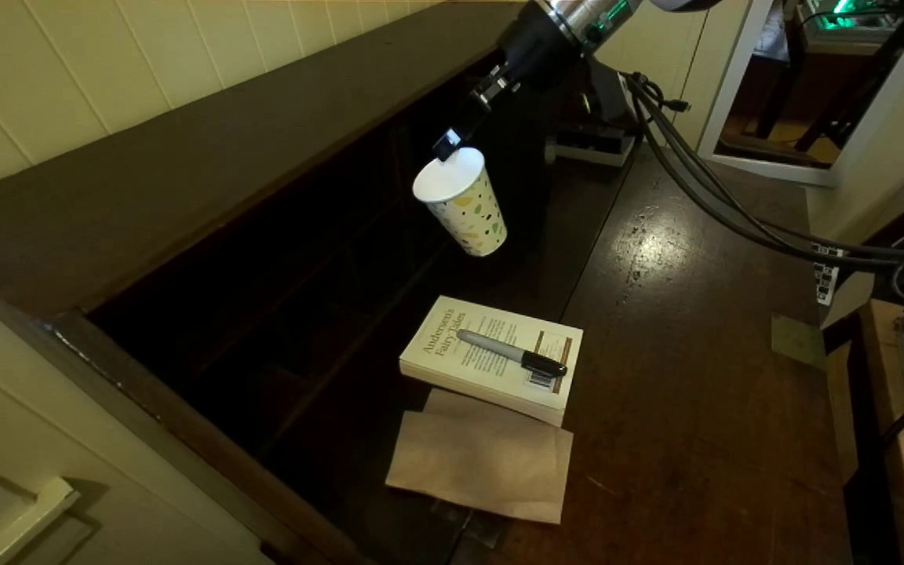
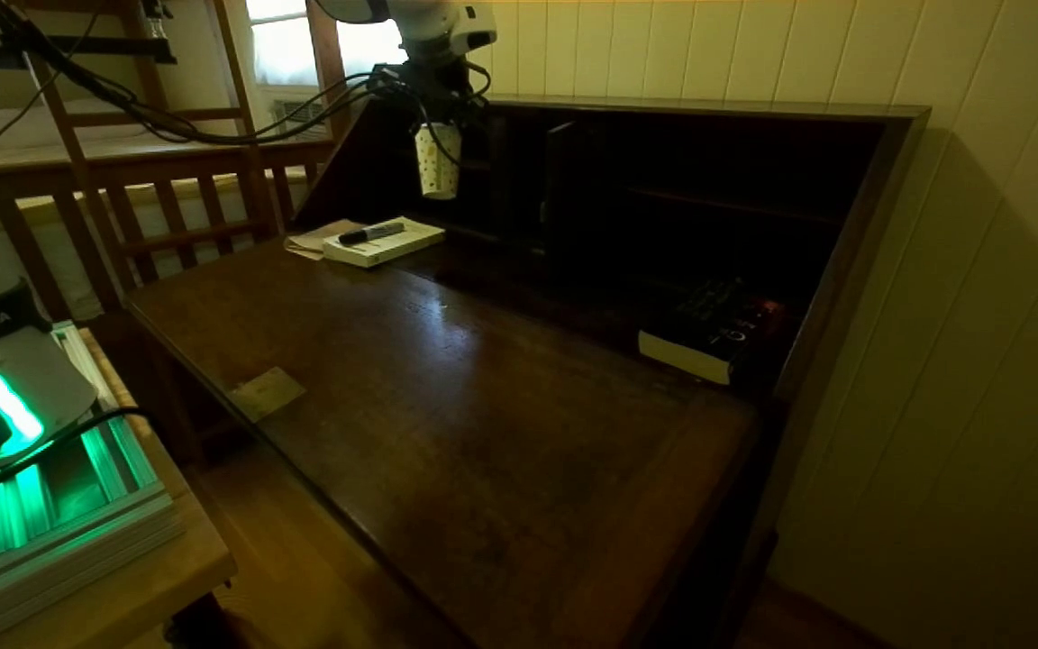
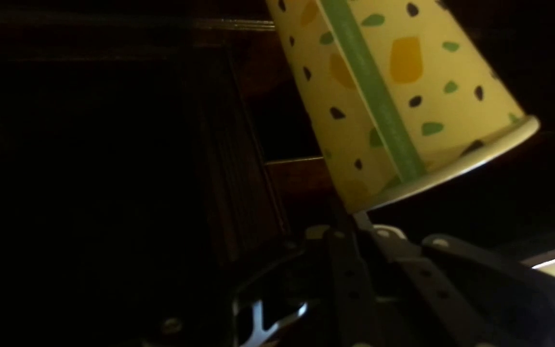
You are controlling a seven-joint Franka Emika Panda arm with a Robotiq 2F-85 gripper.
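Observation:
My gripper (image 1: 447, 146) is shut on the wall of a paper cup (image 1: 472, 216) at its rim. The cup is white inside, with green, orange and dark specks outside. It hangs in the air in both exterior views, its mouth up and a little tilted. In the wrist view, the cup (image 3: 398, 111) fills the upper right, and the dark fingers meet at its rim; their tips are partly hidden in shadow. Below the cup lies a cream book (image 1: 491, 318), with a grey marker (image 1: 491, 344) with a black cap across it. A brown paper piece (image 1: 483, 463) lies against the book.
Behind the cup runs a dark desk hutch with compartments, its top board (image 1: 209, 149) above. A thick dark book (image 2: 686, 354) lies at the hutch's far end. Black cables (image 1: 703, 176) trail from the arm over the wooden desktop (image 2: 447, 424). A panelled wall (image 2: 708, 54) stands behind.

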